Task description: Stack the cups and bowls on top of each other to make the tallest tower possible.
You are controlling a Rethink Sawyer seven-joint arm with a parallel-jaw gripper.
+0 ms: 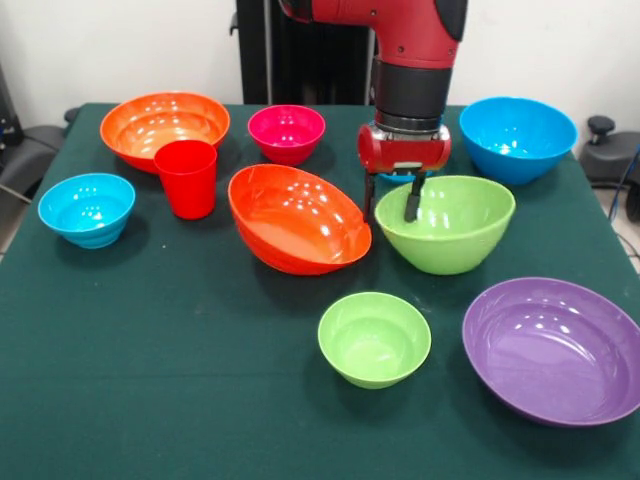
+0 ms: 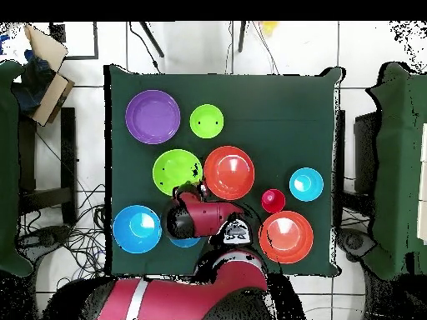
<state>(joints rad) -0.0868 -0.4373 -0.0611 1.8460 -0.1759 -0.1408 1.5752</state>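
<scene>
from the left of the front view: a small glossy blue plastic bowl (image 1: 87, 209) sits alone near the table edge. behind it is a wide orange plastic bowl (image 1: 165, 127), upright, with the small straight-sided red plastic tumbler (image 1: 187, 178) just in front of it. next comes a small magenta plastic bowl (image 1: 287, 133), and nearer the middle a second wide orange bowl (image 1: 298, 219) lies tipped, its mouth facing up and to the right. the gripper (image 1: 391, 199) hangs just right of it with its two dark fingers parted and empty, one by the tilted orange rim, the other inside the left rim of a large green plastic bowl (image 1: 446, 224). a smaller green bowl (image 1: 374, 338) sits in front, a wide purple bowl (image 1: 553, 348) at the right front, and a large blue bowl (image 1: 517, 137) behind. a sliver of another blue bowl shows behind the gripper.

no tower exists yet; every piece stands apart. judging by the pose, a rim pinch is in hand: straddle one wall only, close firmly, and lift straight so the glossy rim does not slip.
</scene>
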